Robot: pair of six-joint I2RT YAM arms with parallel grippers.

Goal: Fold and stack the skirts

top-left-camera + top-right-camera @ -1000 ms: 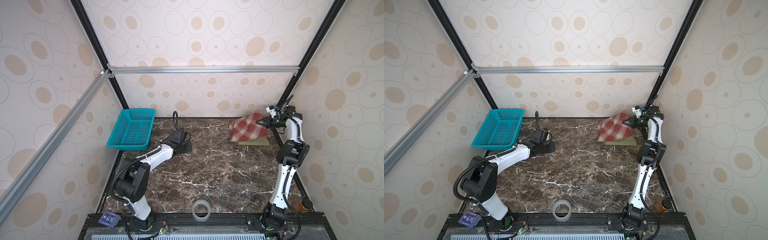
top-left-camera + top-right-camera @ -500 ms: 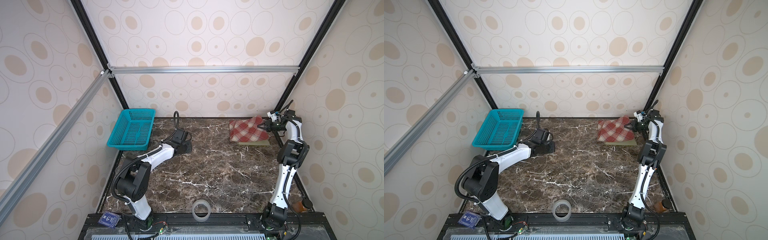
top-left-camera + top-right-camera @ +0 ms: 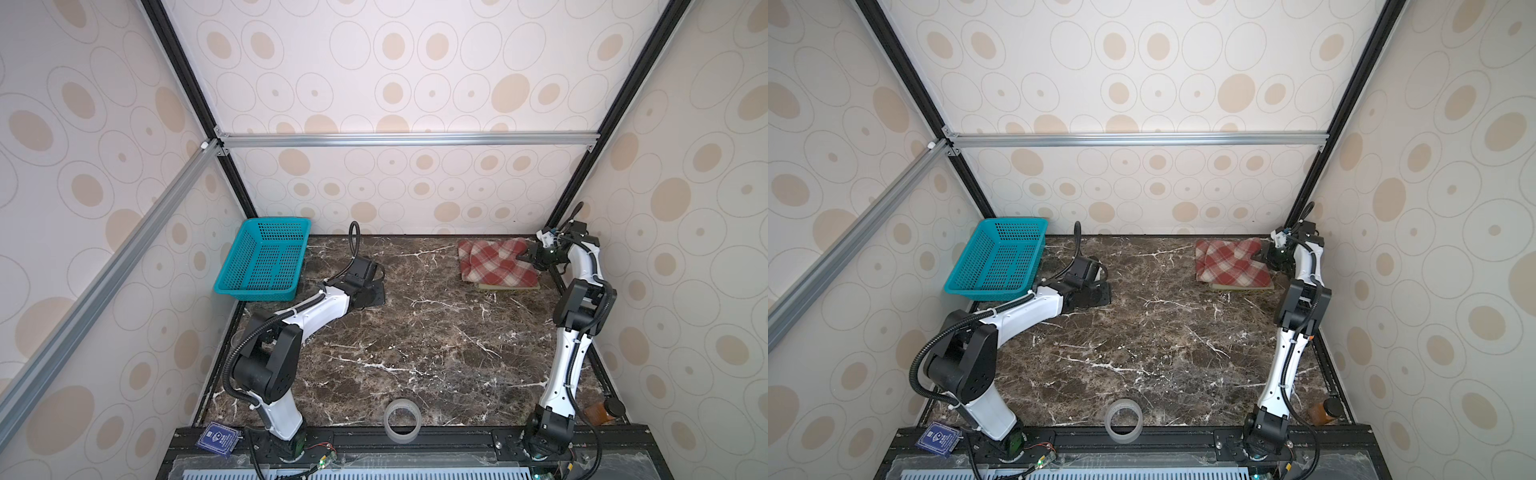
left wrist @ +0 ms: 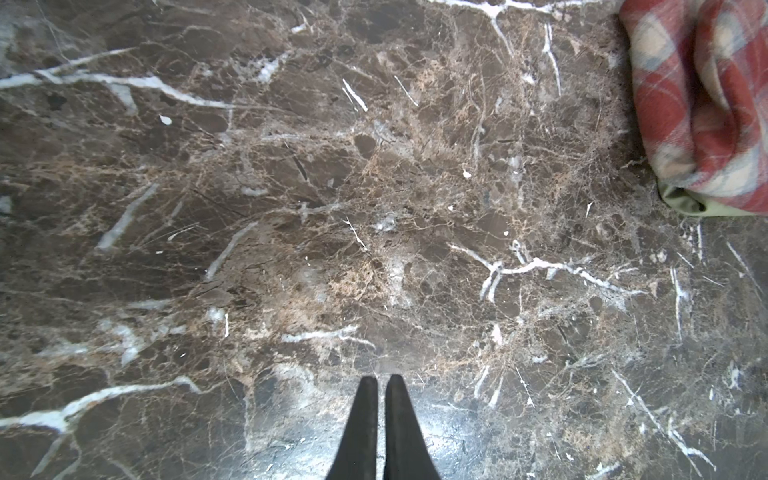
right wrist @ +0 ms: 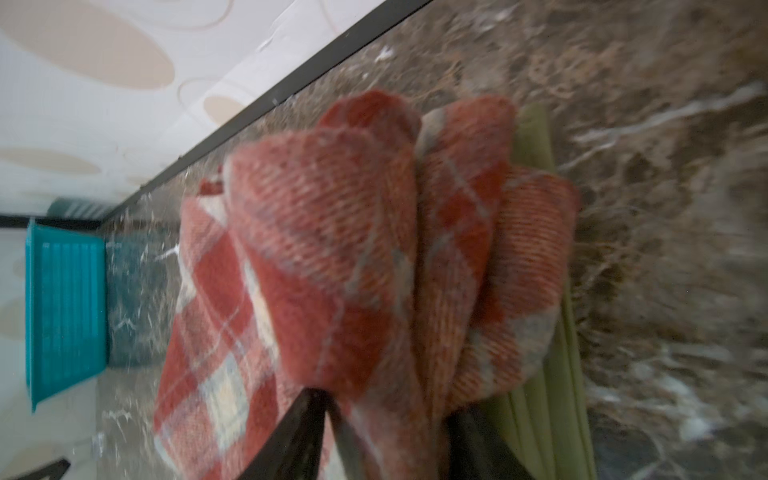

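Sitting apart from skirts [image 3: 498, 262]: basket [image 3: 266, 257], tape roll [image 3: 402, 435].

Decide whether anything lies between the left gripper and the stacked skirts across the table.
Nothing visible does. Only bare marble table lies between the shut left gripper and the plaid skirt, which rests on the olive-green skirt.
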